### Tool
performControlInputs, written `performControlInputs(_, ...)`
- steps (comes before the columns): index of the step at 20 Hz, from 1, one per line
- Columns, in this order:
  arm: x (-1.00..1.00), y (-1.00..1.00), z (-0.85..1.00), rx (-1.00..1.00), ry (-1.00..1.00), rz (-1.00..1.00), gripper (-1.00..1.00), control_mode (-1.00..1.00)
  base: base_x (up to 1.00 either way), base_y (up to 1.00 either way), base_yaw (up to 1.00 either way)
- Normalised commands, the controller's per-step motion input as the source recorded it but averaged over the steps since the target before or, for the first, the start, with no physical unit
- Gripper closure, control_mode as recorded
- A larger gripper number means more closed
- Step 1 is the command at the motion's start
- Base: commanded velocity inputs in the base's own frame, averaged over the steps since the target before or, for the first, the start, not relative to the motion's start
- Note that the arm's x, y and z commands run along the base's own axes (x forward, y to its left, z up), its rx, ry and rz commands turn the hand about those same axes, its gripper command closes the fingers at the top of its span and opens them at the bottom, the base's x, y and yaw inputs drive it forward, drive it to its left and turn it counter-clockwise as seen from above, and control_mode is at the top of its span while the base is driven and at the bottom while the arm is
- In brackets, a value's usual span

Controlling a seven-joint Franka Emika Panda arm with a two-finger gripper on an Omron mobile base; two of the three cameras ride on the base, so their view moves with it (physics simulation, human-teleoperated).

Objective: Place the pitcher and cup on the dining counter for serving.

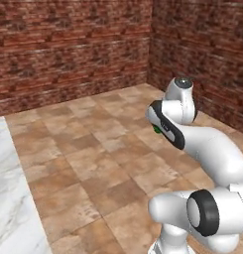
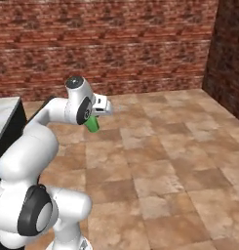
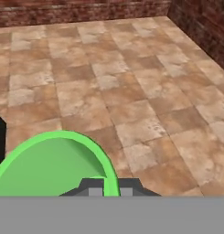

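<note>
The bright green cup (image 3: 49, 167) hangs over the tiled floor, its open rim close under the hand camera. My gripper (image 3: 111, 187) is shut on the cup's rim, with one dark fingertip on each side of the wall. In the right base view the cup (image 2: 93, 124) pokes out below the hand, tilted. In the left base view a sliver of the cup (image 1: 156, 130) shows behind the folded forearm. The pitcher is out of view. A white-grey veined marble top (image 1: 9, 198) runs along the left edge; I cannot tell whether it is the dining counter.
Brown floor tiles (image 2: 165, 161) spread ahead and to the right. Red brick walls (image 1: 73, 44) close off the far side and meet in a corner at the right. The marble top (image 2: 4, 114) rests on a dark base beside my arm.
</note>
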Motion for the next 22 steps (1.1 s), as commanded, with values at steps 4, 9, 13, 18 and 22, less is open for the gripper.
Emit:
performControlInputs(4,0.0,0.0,0.0,0.0,0.0,0.0,1.0,1.0,1.0,-0.51,0.54)
performControlInputs(9,0.0,0.0,0.0,0.0,0.0,0.0,1.0,1.0,1.0,-0.57,0.53)
performControlInputs(13,0.0,0.0,0.0,0.0,0.0,0.0,1.0,1.0,1.0,-0.55,0.54)
performControlInputs(18,0.0,0.0,0.0,0.0,0.0,0.0,1.0,1.0,1.0,-0.51,0.56)
performControlInputs(22,0.0,0.0,0.0,0.0,0.0,0.0,1.0,1.0,1.0,-0.54,0.57)
